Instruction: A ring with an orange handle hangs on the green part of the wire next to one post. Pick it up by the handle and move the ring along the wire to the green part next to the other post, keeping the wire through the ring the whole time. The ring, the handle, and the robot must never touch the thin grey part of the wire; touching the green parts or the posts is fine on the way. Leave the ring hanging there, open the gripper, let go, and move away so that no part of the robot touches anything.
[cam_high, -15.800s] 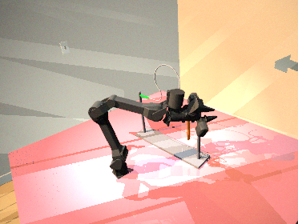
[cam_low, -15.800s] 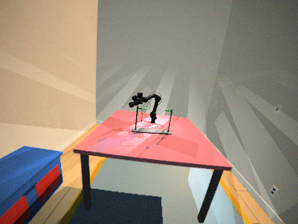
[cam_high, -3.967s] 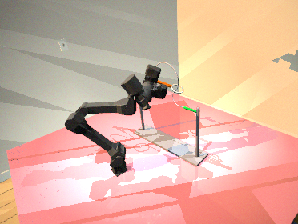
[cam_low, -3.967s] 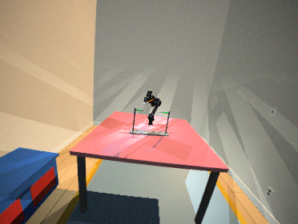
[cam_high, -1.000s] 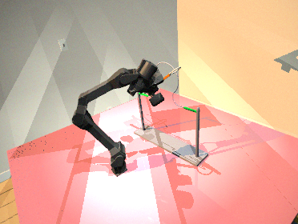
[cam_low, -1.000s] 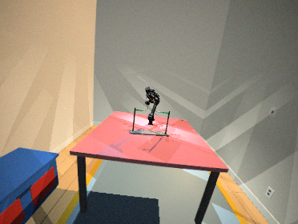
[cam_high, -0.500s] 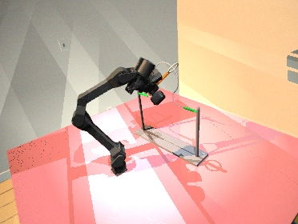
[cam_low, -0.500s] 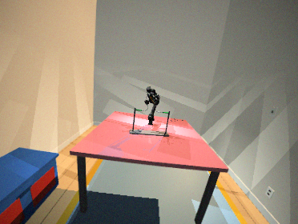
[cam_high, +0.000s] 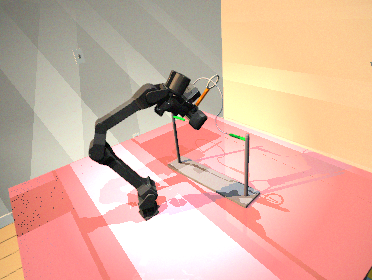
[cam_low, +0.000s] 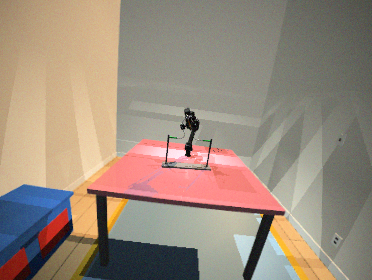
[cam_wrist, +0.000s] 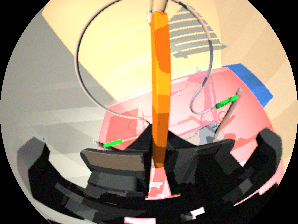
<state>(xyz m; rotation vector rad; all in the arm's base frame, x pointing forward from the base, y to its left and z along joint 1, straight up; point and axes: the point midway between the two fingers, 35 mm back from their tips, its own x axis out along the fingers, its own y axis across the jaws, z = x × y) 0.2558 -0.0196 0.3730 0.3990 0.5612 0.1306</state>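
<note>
- Gripper (cam_wrist: 158, 163) clenched on the orange handle (cam_wrist: 160, 76), above the near post (cam_high: 175, 137).
- Ring (cam_high: 209, 84) rides high on the grey wire (cam_high: 218, 112), beyond that post.
- Risk: any handle tilt could swing the ring onto the grey wire.

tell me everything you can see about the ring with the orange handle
The ring is a thin grey wire hoop, far wider than the wire. It sits on top of a straight orange handle with a pale tip where they join. The gripper is shut on the handle's lower end, holding it raised above the posts, tilted in the top view. Whether the wire passes through the hoop or touches it cannot be told.
</note>
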